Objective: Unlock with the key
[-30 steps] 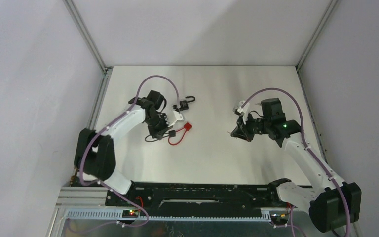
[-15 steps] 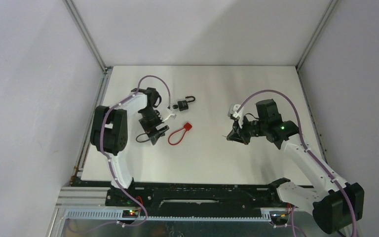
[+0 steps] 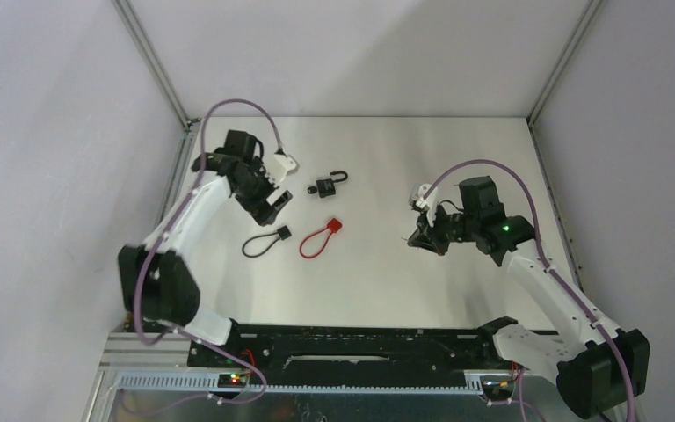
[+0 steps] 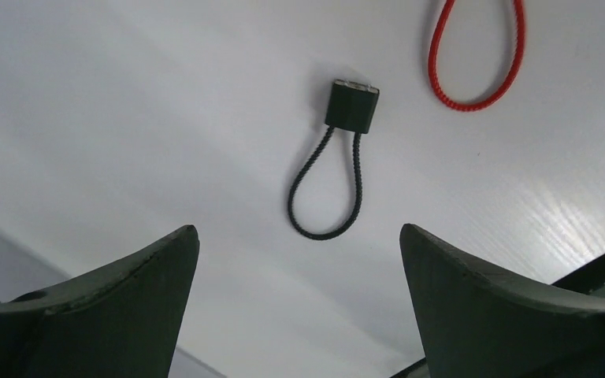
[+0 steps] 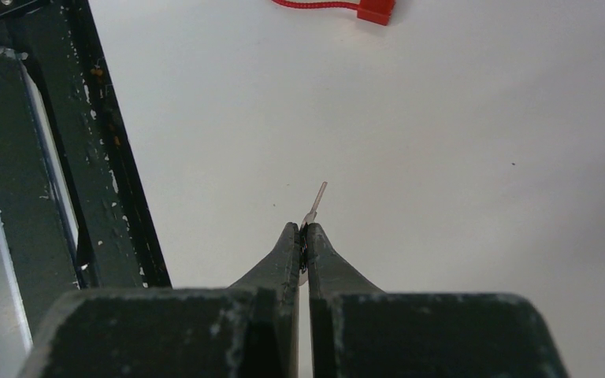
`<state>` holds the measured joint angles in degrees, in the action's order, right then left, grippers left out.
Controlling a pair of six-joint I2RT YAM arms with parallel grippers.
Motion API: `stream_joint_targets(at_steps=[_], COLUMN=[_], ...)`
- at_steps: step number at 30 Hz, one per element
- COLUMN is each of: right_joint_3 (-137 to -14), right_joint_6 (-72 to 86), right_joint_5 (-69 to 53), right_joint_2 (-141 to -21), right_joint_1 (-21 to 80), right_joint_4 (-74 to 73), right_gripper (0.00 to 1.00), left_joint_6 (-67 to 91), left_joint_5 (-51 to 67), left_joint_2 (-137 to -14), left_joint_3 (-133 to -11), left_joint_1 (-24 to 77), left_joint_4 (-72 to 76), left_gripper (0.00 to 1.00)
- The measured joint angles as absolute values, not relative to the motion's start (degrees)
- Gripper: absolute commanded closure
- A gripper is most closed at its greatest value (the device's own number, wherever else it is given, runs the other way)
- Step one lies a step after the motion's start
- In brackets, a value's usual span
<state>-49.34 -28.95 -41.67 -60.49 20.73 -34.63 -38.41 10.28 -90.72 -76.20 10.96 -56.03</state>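
Note:
A small black padlock [image 3: 325,186] lies on the white table, its shackle [image 3: 340,176] swung open. My left gripper [image 3: 279,185] hovers just left of it, open and empty. In the left wrist view the left gripper [image 4: 298,231] has both jaws spread wide above a black cord loop [image 4: 327,185]. My right gripper [image 3: 419,238] hangs at mid right, well apart from the padlock. It is shut on a thin metal key [image 5: 315,199], whose blade sticks out past the right gripper [image 5: 301,230] and points left.
A black cord loop [image 3: 263,242] and a red cord loop [image 3: 317,237] lie side by side in front of the padlock. The red loop [image 4: 476,59] and its red tag [image 5: 376,11] also show in the wrist views. A dark frame rail [image 5: 87,157] runs along the table's near edge.
My left gripper has opened and let go of the black cord loop, which now lies on the table. The left arm has swung back and left. My right arm has barely moved.

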Motion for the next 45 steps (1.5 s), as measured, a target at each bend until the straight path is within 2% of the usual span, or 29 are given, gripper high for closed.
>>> stream_joint_targets(at_steps=[9, 13, 14, 17, 23, 26, 30, 37, 45], right_joint_3=[-51.33, -53.04, -53.28, -53.52, -53.54, -53.54, -53.54, -53.54, -53.52], right_joint_6=[-29.74, -30.7, -30.7, -30.63, -30.37, -30.2, -30.22, -30.44, -30.59], right_joint_5=[-40.21, -40.38, -40.88, -42.89, -48.45, -49.89, -51.18, -52.34, -52.86], right_joint_2=[-55.94, -54.08, -53.87, -53.82, -55.53, -57.43, -59.51, -60.2, -60.23], right_joint_1=[19.86, 19.7, 19.62, 19.16, 17.43, 16.58, 15.2, 13.43, 12.23], right_joint_4=[-35.51, -35.94, -35.94, -36.01, -36.32, -36.38, -36.8, -37.71, -38.59], right_gripper=[1.0, 1.0, 1.0, 1.0, 1.0, 1.0, 1.0, 1.0, 1.0], left_joint_6=[-28.58, -22.02, -21.37, -19.51, -16.29, -15.92, -15.03, -13.89, -11.92], left_joint_5=[6.2, -1.83, -2.85, -1.69, 9.04, 10.63, 11.25, 9.58, 6.76], left_joint_2=[-66.15, -54.46, -52.07, -50.48, -60.58, -68.99, -84.33, -106.83, -112.18], left_joint_3=[-76.16, -67.31, -64.77, -60.2, -59.18, -60.6, -67.79, -80.4, -81.23], left_joint_1=[11.99, 12.08, 12.03, 12.03, 13.13, 17.65, 24.49, 30.06, 34.15], left_joint_4=[-52.47, -44.25, -43.38, -41.8, -40.64, -40.8, -40.93, -40.32, -37.04], left_gripper=[0.0, 0.01, 0.04, 0.06, 0.07, 0.04, 0.04, 0.17, 0.32])
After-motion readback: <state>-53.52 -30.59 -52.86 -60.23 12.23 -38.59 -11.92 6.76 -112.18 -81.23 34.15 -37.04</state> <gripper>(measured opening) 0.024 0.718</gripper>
